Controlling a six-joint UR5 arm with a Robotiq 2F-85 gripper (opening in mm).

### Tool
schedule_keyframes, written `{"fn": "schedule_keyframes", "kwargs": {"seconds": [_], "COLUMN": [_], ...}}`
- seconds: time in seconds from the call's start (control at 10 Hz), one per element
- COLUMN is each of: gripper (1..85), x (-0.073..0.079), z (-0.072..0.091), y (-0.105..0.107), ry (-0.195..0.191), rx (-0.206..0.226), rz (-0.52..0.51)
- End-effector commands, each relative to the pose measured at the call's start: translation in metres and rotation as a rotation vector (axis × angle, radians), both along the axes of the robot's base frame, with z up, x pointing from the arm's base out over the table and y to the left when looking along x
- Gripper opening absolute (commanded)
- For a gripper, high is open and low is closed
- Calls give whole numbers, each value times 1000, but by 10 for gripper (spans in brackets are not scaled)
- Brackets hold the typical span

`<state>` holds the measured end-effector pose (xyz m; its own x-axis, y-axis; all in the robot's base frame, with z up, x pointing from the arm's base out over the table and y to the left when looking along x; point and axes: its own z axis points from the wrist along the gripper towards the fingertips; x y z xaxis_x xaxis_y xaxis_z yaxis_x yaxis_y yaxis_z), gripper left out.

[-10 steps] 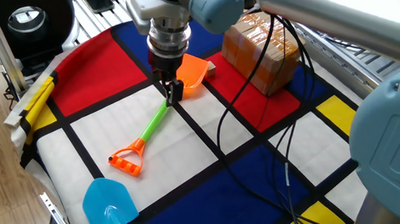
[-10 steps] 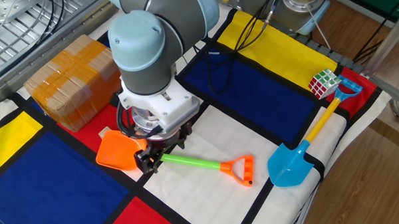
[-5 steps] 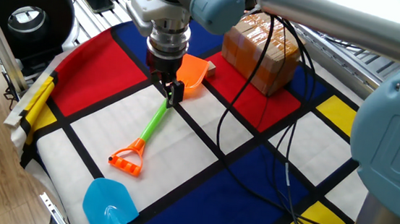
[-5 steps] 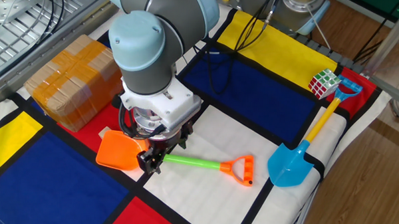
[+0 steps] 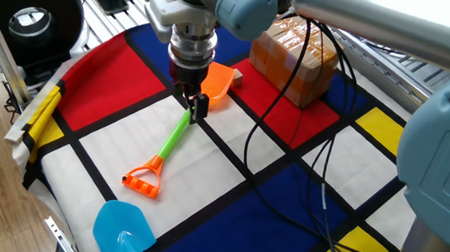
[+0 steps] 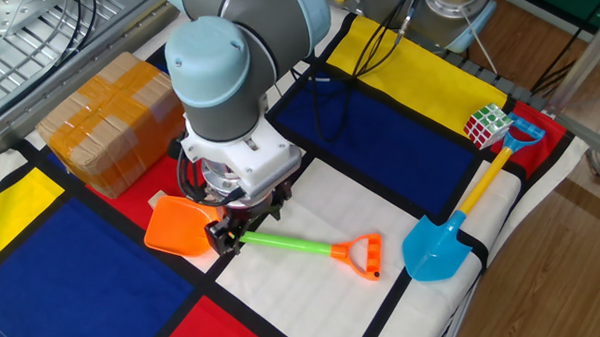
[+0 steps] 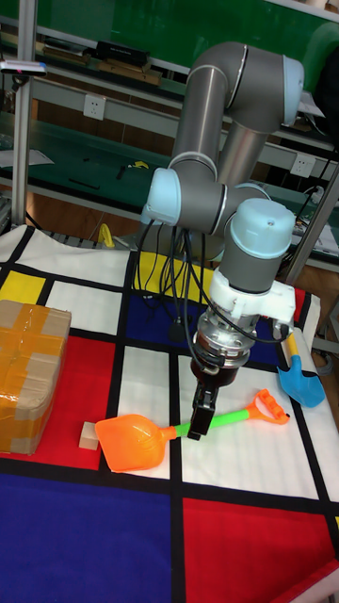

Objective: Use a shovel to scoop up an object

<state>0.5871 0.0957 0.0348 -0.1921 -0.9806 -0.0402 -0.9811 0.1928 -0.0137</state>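
Observation:
The shovel lies flat on the checked cloth, with its orange blade (image 5: 217,83) (image 6: 177,229) (image 7: 132,443), green shaft (image 5: 175,135) (image 6: 285,243) (image 7: 231,419) and orange end loop (image 5: 143,178) (image 6: 364,256) (image 7: 266,408). My gripper (image 5: 197,106) (image 6: 225,237) (image 7: 199,424) points straight down and is open above the shaft just behind the blade. The object, a tiny tan cube (image 5: 237,76) (image 7: 89,435), rests on the cloth right against the edge of the blade's tip. The arm hides it in the other fixed view.
A brown tape-wrapped box (image 5: 292,54) (image 6: 106,120) (image 7: 26,367) stands just past the cube. A light blue shovel (image 5: 122,230) (image 6: 445,245) (image 7: 301,382) lies near the cloth's edge, with a Rubik's cube (image 6: 487,125) by its handle. Black cables (image 5: 289,140) trail across the cloth.
My gripper has shifted a few pixels sideways while staying above the shaft. The shovel and the cube have barely moved.

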Motion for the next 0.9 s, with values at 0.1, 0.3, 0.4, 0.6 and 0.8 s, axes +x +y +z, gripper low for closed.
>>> {"fn": "schedule_keyframes", "kwargs": {"seconds": [0.1, 0.3, 0.4, 0.6, 0.8], "gripper": [780, 777, 770, 770, 770], "x": [4, -6, -6, -1, 0], "z": [1, 3, 2, 2, 2], "y": [8, 29, 27, 26, 24], "ry": [-13, 26, 23, 5, 1], "rx": [33, 112, 104, 102, 93], "rz": [-31, -4, 9, 17, 19]}}
